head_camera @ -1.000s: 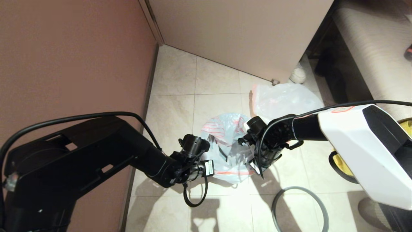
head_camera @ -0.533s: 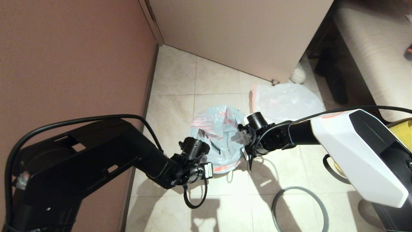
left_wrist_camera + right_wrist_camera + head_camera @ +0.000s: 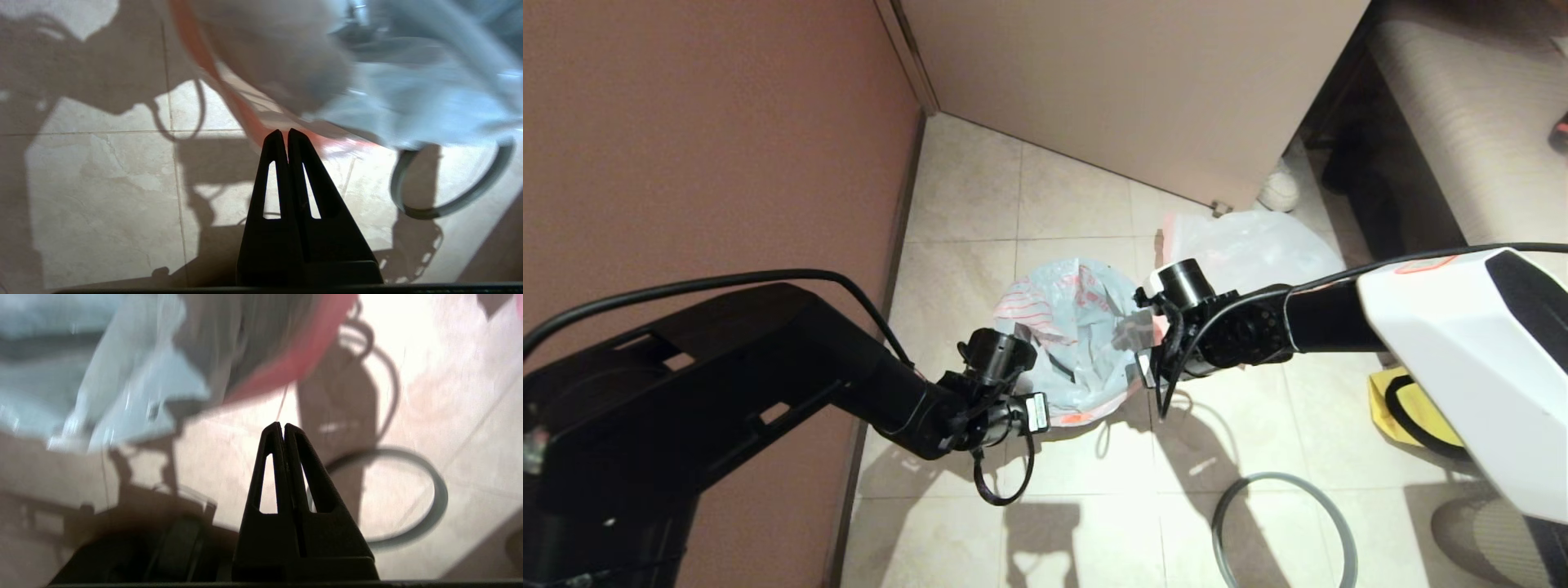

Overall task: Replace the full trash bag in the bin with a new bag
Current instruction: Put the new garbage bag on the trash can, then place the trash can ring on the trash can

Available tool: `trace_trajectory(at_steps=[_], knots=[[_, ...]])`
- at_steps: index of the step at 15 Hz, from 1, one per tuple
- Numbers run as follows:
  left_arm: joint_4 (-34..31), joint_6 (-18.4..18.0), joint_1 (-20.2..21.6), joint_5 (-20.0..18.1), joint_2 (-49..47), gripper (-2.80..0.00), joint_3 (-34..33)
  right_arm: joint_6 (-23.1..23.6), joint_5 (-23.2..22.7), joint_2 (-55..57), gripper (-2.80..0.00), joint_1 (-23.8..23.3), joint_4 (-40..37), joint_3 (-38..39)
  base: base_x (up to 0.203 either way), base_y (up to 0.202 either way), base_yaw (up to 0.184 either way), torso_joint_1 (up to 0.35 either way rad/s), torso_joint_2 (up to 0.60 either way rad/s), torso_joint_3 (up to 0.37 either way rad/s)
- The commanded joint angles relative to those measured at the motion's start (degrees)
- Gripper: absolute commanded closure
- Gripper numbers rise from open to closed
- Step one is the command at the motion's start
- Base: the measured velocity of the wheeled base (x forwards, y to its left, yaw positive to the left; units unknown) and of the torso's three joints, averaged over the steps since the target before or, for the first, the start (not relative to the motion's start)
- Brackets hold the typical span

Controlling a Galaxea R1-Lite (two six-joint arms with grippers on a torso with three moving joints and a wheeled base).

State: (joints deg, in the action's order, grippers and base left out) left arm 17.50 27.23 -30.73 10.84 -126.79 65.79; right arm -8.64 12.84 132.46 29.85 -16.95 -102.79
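Observation:
The new bag (image 3: 1068, 341), translucent white with red print and a pink hem, lines the bin between my two grippers on the tiled floor. My left gripper (image 3: 1063, 415) (image 3: 284, 131) is shut, with the bag's orange-pink hem (image 3: 229, 102) running right at its tips. My right gripper (image 3: 1152, 371) (image 3: 282, 425) is shut as well. The full trash bag (image 3: 1250, 249) lies on the floor behind, by the door. The bin is hidden; only dark patches show through the new bag.
A thin grey hoop (image 3: 1282, 531) (image 3: 449, 208) (image 3: 433, 514) lies flat on the tiles near me. A yellow fabric bag (image 3: 1401, 404) sits at the right under my right arm. A brown wall runs along the left, a door panel (image 3: 1135, 90) at the back.
Both grippers have moved the new bag away from me and to the left. The right arm has swung back, uncovering more of the yellow bag.

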Motion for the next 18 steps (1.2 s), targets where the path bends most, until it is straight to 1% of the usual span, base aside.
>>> trace_trajectory(at_steps=[1,3,5,6,7,8,9,11,12,13,14,15,16,17,18], knots=[[-1.6,0.0,-1.4,-0.1,7.2,0.0,-1.3,-1.7,0.0,-6.8,0.0,1.1,-5.0,3.3,0.0,0.0,0.0,0.0,0.0,0.0],[-3.2,-0.2,-1.9,-1.3,9.0,0.0,-1.7,-3.6,0.4,-10.1,0.0,1.5,-7.6,7.1,0.0,0.0,0.0,0.0,0.0,0.0],[-3.3,-0.2,-1.6,-1.4,11.2,0.0,-2.1,-3.9,0.8,-14.2,0.0,1.6,-7.9,11.0,0.0,0.0,0.0,0.0,0.0,0.0],[-3.2,-0.2,-1.0,-2.0,11.7,0.0,-2.5,-4.1,1.0,-15.7,0.0,1.5,-7.8,12.5,0.0,0.0,0.0,0.0,0.0,0.0],[-3.0,-0.1,-0.5,-3.0,11.5,0.0,-2.8,-5.3,1.3,-16.1,0.0,1.1,-7.8,12.8,0.0,0.0,0.0,0.0,0.0,0.0],[-2.9,-0.1,0.1,-5.3,11.2,0.0,-3.2,-6.3,1.3,-16.4,0.0,0.6,-7.9,13.0,0.0,0.0,0.0,0.0,0.0,0.0],[-2.7,0.0,0.8,-7.6,11.2,0.0,-3.7,-6.4,1.1,-16.2,0.0,-0.3,-7.8,13.1,0.0,0.0,0.0,0.0,0.0,0.0],[-1.4,0.0,3.4,-12.1,9.3,0.0,-4.0,-6.3,0.6,-14.3,0.0,-2.3,-7.3,12.9,0.0,0.0,0.0,0.0,0.0,0.0],[-0.4,0.0,5.0,-15.2,7.4,0.0,-4.1,-6.1,0.7,-11.8,0.0,-3.7,-7.2,12.9,0.0,0.0,0.0,0.0,0.0,0.0],[0.6,-0.1,6.5,-19.3,5.6,0.0,-4.4,-5.3,0.8,-9.3,0.0,-6.3,-7.3,13.1,0.0,0.0,0.0,0.0,0.0,0.0],[1.2,0.0,6.7,-21.1,5.5,0.0,-5.6,-4.2,0.9,-8.4,0.0,-9.0,-7.4,15.2,0.0,0.0,0.0,0.0,0.0,0.0],[1.7,0.0,6.3,-21.6,6.9,0.0,-7.5,-3.4,1.0,-8.8,0.0,-10.6,-7.2,19.2,0.0,0.0,0.0,0.0,0.0,0.0],[4.2,0.2,5.5,-22.2,7.3,0.0,-9.4,-2.2,1.1,-9.1,0.0,-12.3,-6.3,24.0,0.0,0.0,0.0,0.0,0.0,0.0],[7.5,0.2,4.8,-22.2,6.2,0.0,-11.1,0.1,1.2,-8.2,0.0,-14.3,-3.6,28.0,0.0,0.0,0.0,0.0,0.0,0.0],[10.5,0.0,4.2,-22.2,5.6,0.0,-12.7,3.9,1.4,-6.9,0.0,-16.9,0.4,31.3,0.0,0.0,0.0,0.0,0.0,0.0]])
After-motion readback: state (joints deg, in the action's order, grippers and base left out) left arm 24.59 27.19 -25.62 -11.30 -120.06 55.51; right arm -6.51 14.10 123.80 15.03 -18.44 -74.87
